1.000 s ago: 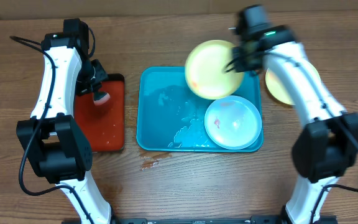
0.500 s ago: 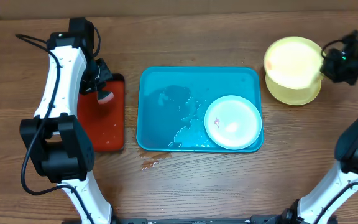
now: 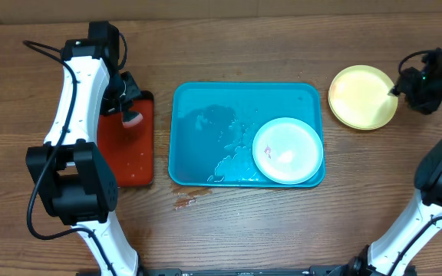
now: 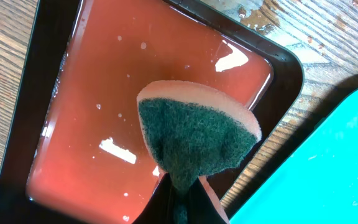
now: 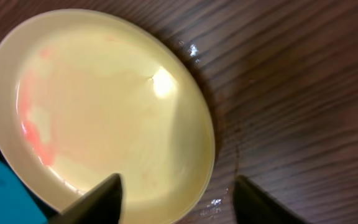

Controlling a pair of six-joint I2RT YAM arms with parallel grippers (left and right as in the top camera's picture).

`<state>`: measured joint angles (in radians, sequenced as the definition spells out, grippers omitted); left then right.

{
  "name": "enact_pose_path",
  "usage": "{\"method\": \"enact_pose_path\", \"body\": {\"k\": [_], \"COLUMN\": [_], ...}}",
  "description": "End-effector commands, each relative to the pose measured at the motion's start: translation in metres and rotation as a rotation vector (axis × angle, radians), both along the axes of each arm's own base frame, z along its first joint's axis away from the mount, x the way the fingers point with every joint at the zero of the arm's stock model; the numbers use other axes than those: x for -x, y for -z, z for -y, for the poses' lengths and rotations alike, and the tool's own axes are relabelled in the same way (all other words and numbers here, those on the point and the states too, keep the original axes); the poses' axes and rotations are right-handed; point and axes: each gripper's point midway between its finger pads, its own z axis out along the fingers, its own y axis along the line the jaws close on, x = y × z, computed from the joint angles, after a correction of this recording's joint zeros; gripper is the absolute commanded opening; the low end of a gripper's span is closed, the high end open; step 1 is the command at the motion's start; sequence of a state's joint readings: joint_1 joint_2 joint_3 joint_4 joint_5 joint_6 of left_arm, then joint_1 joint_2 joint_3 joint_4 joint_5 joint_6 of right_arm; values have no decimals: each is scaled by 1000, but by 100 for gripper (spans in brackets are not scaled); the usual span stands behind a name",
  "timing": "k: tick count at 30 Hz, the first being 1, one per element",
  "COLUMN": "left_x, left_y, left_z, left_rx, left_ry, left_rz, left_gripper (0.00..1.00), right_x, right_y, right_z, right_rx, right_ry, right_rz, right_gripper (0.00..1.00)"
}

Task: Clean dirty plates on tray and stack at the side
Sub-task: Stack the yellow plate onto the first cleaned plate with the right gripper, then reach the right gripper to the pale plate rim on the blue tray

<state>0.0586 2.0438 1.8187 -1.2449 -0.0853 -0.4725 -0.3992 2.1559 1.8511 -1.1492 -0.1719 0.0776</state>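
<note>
A pale mint plate (image 3: 288, 150) with a small red smear lies in the near right corner of the light-blue tray (image 3: 206, 107). A yellow-green plate (image 3: 362, 96) rests on another yellow plate to the right of the tray, with pink smears on its left side (image 5: 104, 106). My right gripper (image 3: 406, 86) is open at that plate's right rim, one finger over the plate and one over the wood (image 5: 179, 202), holding nothing. My left gripper (image 3: 126, 110) is shut on a green-faced sponge (image 4: 197, 130), held over the red tray.
The red black-rimmed tray (image 3: 129, 157) left of the blue tray holds reddish water (image 4: 104, 93). Water pools on the blue tray's floor (image 3: 229, 146). A small wet spill (image 3: 184, 203) marks the wood in front of the tray.
My right gripper carried the yellow-green plate from above the tray to the right, set it down on another yellow plate and opened. The left arm has barely moved.
</note>
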Motion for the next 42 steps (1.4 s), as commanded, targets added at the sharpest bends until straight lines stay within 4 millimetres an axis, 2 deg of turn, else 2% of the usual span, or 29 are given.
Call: {"method": "enact_pose_path", "body": {"k": [1,5,10,15,18,21,31,35,39,42], "left_x": [-4,-4,-4,-4,-4,-4,-4,-4,-4,-4], "left_y": [-19,-19,-19,-19,-19,-19,-19,-19,-19,-19], "left_z": [5,5,5,5,5,5,5,5,5,5], "left_rx": [5,5,5,5,5,5,5,5,5,5], "left_ry": [10,10,10,11,11,11,10,10,10,10], "left_rz": [53,53,53,53,52,53,53,53,53,53], "left_gripper": [4,4,4,4,4,4,4,4,4,4], "right_x": [-11,-11,6,20,29,34,51,62,72,84], "right_y": [-4,-8,-3,12,23,31,55,58,57,55], "right_z": [-49,-107,-179,-205,-220,-225,-223,-227,-225,-227], "right_rx": [-119,-180,-125,110,119,115,90,50,32,1], "right_ry": [-172,-429,-790,-954,-999,-1014,-1026,-1005,-938,-904], "right_rz": [51,77,24,-114,-139,-150,-189,-224,-276,-323], "right_gripper": [68,69,68,70,73,73,72,70,61,61]}}
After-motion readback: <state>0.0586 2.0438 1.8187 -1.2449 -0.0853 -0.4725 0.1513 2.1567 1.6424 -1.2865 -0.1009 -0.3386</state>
